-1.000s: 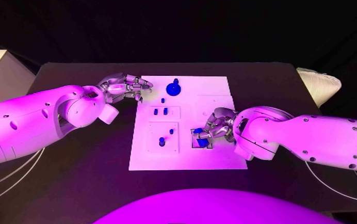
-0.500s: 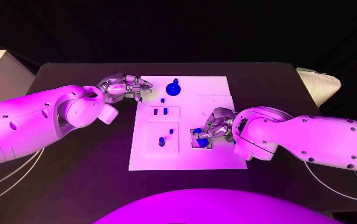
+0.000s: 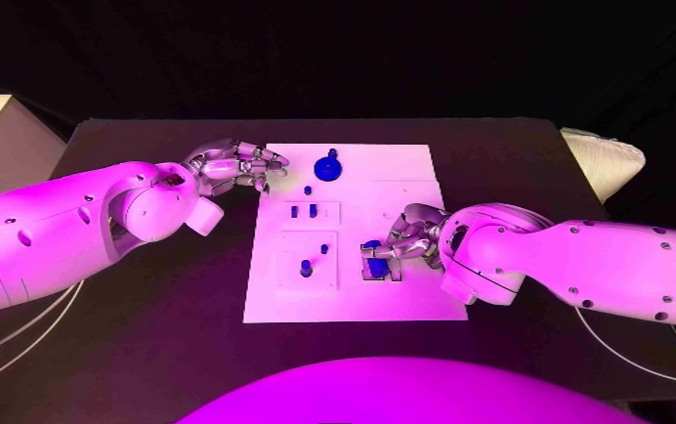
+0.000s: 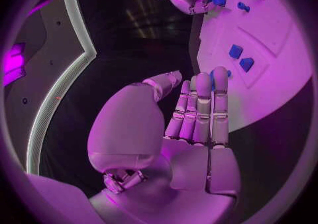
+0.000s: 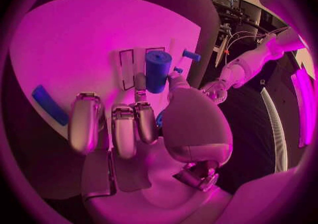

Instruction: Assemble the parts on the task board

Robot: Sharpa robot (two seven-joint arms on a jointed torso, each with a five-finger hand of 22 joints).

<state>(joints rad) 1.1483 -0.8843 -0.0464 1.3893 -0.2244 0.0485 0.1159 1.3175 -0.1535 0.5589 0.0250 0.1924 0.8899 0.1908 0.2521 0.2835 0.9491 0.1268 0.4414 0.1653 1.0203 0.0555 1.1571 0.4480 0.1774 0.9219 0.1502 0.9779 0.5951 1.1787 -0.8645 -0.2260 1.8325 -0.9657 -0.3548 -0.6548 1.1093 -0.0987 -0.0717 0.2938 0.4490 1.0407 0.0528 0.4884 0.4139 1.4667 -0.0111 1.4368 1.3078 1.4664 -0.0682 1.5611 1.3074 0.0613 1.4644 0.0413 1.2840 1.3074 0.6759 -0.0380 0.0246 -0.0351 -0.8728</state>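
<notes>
Task board [image 3: 408, 165], the white plate, lies at the middle of the black table [image 3: 127, 346], between the two arms. Left arm [image 3: 78, 224] reaches in over the table at the board's far left corner; left hand [image 3: 232, 166] sits just off the board edge, fingers straight and pressed side by side in the left wrist view [image 4: 199, 113], nothing in them. Right arm [image 3: 564, 263] comes in at the board's right edge; right hand [image 3: 408, 238] is over the near right part of the board, thumb and one finger pinching a blue cylinder part [image 5: 158, 70], the other fingers curled beside it. That cylinder [image 3: 378, 266] sits at a small framed recess on the board; cannot tell whether it is seated. Round blue part [image 3: 328, 167] stands near the far edge of the board. Small blue pegs [image 3: 306, 269] stand in the left recessed panels.
</notes>
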